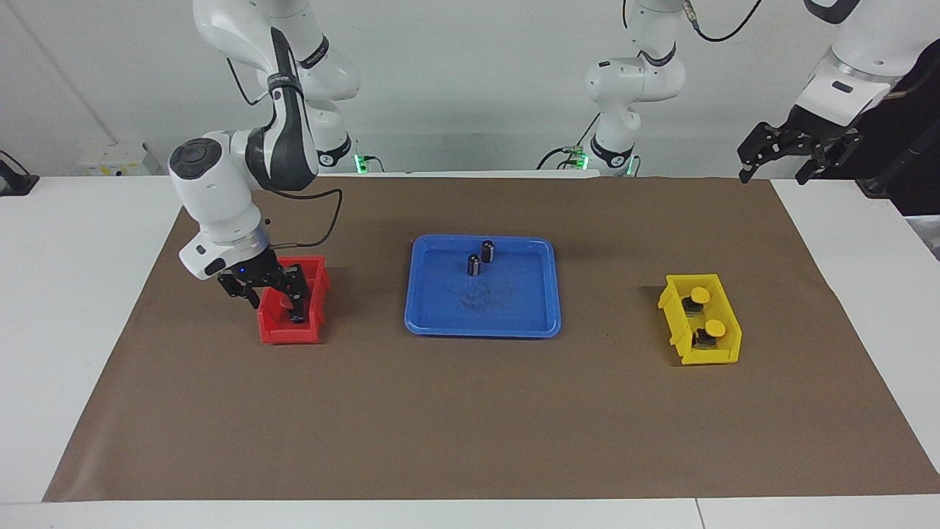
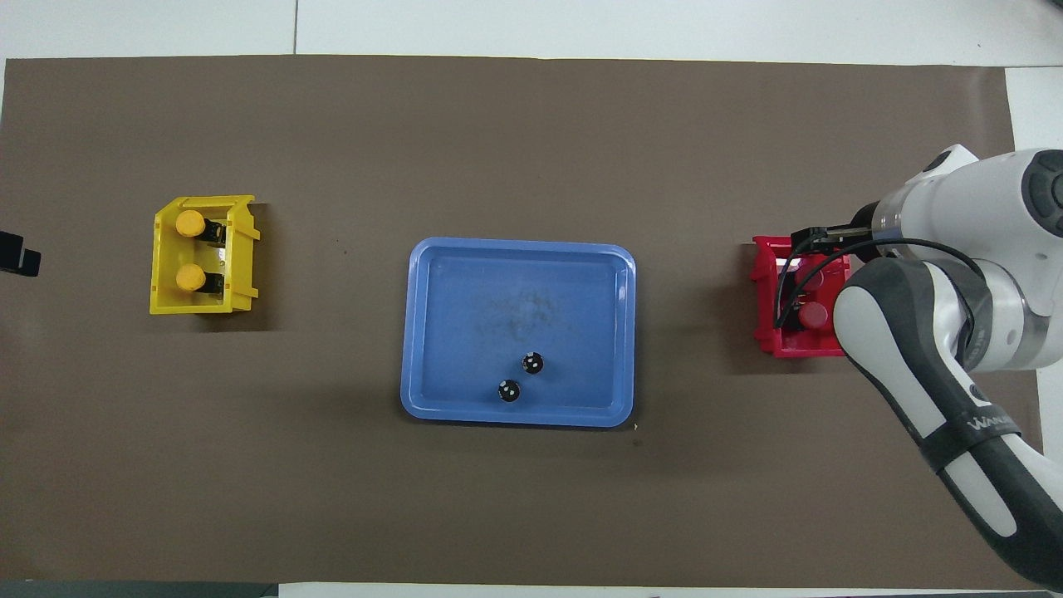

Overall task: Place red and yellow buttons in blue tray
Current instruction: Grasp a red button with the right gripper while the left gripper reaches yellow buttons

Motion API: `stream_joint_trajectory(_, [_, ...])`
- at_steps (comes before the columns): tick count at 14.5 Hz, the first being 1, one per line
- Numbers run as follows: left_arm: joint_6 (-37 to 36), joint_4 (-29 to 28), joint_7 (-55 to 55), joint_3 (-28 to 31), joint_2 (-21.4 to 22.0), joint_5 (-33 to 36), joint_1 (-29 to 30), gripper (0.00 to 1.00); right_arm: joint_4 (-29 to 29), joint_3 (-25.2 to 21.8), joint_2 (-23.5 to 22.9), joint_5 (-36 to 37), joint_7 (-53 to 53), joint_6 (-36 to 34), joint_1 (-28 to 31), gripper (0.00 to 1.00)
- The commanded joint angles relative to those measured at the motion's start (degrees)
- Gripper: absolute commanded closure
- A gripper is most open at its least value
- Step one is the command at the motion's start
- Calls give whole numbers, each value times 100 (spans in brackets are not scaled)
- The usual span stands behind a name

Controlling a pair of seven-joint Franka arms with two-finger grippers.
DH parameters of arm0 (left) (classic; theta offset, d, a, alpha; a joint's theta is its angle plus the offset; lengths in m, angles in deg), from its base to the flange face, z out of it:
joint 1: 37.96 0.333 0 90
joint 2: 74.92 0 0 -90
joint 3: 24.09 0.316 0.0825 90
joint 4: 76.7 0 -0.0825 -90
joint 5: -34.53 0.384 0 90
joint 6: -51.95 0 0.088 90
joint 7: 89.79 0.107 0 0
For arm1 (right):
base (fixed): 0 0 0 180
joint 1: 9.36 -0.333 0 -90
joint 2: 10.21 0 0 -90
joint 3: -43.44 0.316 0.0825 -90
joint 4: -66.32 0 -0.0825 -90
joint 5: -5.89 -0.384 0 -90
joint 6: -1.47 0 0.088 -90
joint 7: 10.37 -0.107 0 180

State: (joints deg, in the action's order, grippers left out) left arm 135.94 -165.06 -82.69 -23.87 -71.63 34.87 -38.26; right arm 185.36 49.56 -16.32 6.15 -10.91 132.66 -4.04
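While the right claw [image 1: 283,297], state unclear, dips into the red bin [image 1: 294,329], two yellow-capped buttons [image 1: 700,295] sit binned.

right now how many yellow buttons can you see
2. Both sit in the yellow bin toward the left arm's end of the table: one nearer the robots, the other farther. None is in the blue tray yet.

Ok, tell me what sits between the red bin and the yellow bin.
The blue tray, holding two dark capless cylinders; otherwise only brown mat. Red bin and yellow bin flank it, clearest in the overhead view.
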Motion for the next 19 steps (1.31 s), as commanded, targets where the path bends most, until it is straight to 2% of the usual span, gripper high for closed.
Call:
stream_joint_trajectory(1, [686,-1073,20,-13,549,-8,92,0,365,11,198,-158,142,248,22,29])
stream_joint_trajectory(3, [1276,-1620,-7,-30,639,-8,-4,0,497,11,215,-158,150,406,22,32])
stream_joint_trajectory(7, [2146,-2140,-42,-48,481,-17,-83,8,524,11,92,-158,151,512,5,33])
stream_joint_trajectory(9, [2376,-2211,-51,-48,288,-34,-83,13,637,11,110,-166,159,574,-31,34])
stream_joint_trajectory(14, [2842,-2273,-51,-39,-108,-52,-83,14,857,11,154,-158,185,767,-22,42])
stream_joint_trajectory(15, [2895,-2273,-51,-48,-178,-52,-92,14,875,11,163,-166,186,776,-13,45])
stream_joint_trajectory(18, [3018,-2273,-51,-48,-284,-52,-92,14,832,11,163,-158,186,706,-4,69])
stream_joint_trajectory(19, [3088,-2290,-51,-48,-337,-52,-92,14,736,11,154,-158,186,593,-4,71])
